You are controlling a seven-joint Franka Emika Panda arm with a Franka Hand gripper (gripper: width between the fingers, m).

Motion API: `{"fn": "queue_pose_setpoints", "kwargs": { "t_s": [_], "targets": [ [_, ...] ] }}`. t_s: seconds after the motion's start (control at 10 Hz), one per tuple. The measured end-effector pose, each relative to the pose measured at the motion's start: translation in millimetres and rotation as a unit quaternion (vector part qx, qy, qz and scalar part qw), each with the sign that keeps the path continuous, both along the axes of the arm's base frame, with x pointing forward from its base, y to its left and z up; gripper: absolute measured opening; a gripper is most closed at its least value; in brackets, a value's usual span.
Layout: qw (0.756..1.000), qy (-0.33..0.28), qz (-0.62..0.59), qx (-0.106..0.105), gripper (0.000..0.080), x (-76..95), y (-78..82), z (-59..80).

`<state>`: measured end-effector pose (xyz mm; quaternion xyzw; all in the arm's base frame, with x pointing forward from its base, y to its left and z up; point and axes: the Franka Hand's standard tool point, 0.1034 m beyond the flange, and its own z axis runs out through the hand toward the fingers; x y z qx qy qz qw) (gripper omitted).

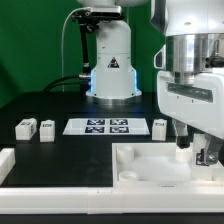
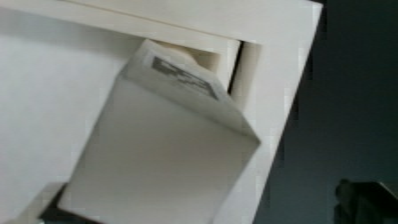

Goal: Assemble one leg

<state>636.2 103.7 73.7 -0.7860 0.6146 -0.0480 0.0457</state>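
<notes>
In the wrist view, one leg (image 2: 169,140), a white block with a black-and-white tag on its far end, runs from between my fingers into a corner socket of the large white panel (image 2: 54,90). My gripper (image 2: 214,205) straddles the leg's near end. One dark finger (image 2: 57,206) lies against the leg; the other finger (image 2: 368,195) stands apart from it with dark table showing between. In the exterior view my gripper (image 1: 195,152) is low over the panel (image 1: 150,168) at the exterior view's right, with the leg (image 1: 183,148) under it. Three more legs (image 1: 25,127) (image 1: 46,128) (image 1: 159,127) lie on the table.
The marker board (image 1: 100,126) lies flat in the middle of the table. The robot base (image 1: 112,70) stands behind it. A white raised frame (image 1: 12,160) runs along the exterior view's left and front edge.
</notes>
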Motion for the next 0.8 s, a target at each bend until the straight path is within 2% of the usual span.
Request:
{"fn": "queue_pose_setpoints", "kwargs": {
  "t_s": [0.8],
  "targets": [
    [1.000, 0.000, 0.000, 0.000, 0.0648, -0.1, 0.4, 0.0]
  ]
}}
